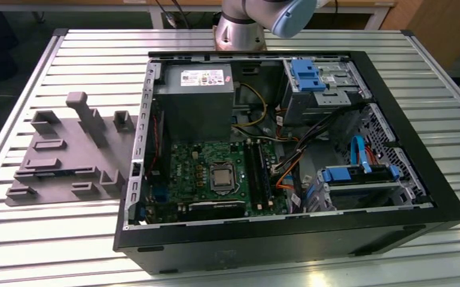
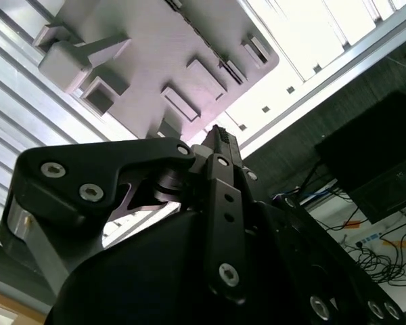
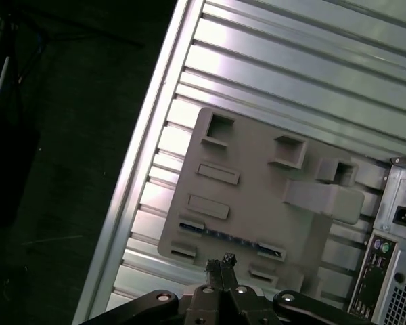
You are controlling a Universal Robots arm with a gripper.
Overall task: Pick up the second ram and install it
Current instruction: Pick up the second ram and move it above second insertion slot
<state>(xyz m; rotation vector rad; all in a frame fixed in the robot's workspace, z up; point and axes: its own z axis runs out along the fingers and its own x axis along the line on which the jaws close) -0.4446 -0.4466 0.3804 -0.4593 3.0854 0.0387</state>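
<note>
The slatted metal desk (image 1: 54,239) carries an open computer case (image 1: 294,254), which stands just beside the grey fixture plate (image 1: 62,155). In the first wrist view the pincer (image 3: 220,263) hangs over the fixture plate's edge. Its fingertips look pressed together with nothing between them. The second ram (image 3: 224,236) sits on the fixture plate along that same edge, bridging two small raised rests, near the pincer and apart from it.

The main risk, as I judge it, is a closed pincer meeting the stick's thin top edge and knocking it off its rests. An off-centre grip could also tilt it and spoil the seating.

The first wrist view gives the stick itself. The exterior view gives the motherboard (image 1: 213,173) and its long black sockets (image 1: 253,170) inside the case. The second wrist view gives the pincer's linkage side-on, with the fixture plate beyond.
</note>
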